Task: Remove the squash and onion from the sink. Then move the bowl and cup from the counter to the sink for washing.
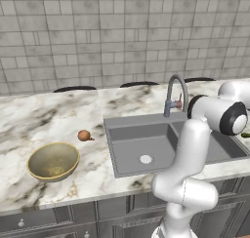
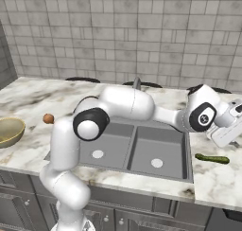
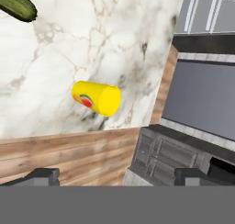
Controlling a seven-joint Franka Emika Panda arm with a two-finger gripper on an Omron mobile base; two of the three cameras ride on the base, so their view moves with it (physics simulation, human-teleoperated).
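The yellow cup [image 3: 96,98] with a red-and-green mark stands on the marble counter, a little above and left of my open gripper [image 3: 117,176] and well apart from it. Nothing is between the fingertips [image 3: 42,175]. The dark green squash [image 2: 212,158] lies on the counter right of the sink [image 2: 156,149], and its end [image 3: 18,5] shows in the hand view. My hand [image 2: 228,130] hovers over that right counter. On the left counter, the olive-gold bowl [image 1: 53,160] sits with the brown onion [image 1: 84,135] beside it.
The gooseneck faucet [image 1: 176,93] rises behind the sink [image 1: 146,139]. My arm stretches across over both basins. Past the counter's right end, a wooden floor [image 3: 69,154] and dark cabinet fronts [image 3: 202,108] show. A tiled wall closes the back.
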